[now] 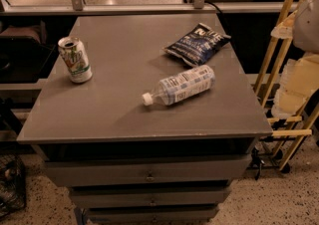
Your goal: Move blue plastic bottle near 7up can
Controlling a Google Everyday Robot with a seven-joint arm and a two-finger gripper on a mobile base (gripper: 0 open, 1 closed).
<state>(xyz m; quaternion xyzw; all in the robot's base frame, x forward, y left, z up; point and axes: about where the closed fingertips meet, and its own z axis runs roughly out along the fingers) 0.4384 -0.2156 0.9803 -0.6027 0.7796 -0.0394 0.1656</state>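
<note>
On the worktop [99,114], the blue plastic bottle [182,85] lies on its side right of centre, cap pointing to the near left. It is well apart from the upright 7up can [75,59] at the left edge. A chip bag [197,44] lies just beyond the bottle. The gripper is partly in view at the right edge, its jaws open; judged not started, with grasp and transfer both outstanding.

Surfaces you're looking at:
Table top [114,107] smooth matt grey, looks metal; blue plastic bottle [182,85] clear and glossy, white plastic cap [147,99]; 7up can [75,59] shiny aluminium; chip bag [197,45] crinkled glossy film.
</note>
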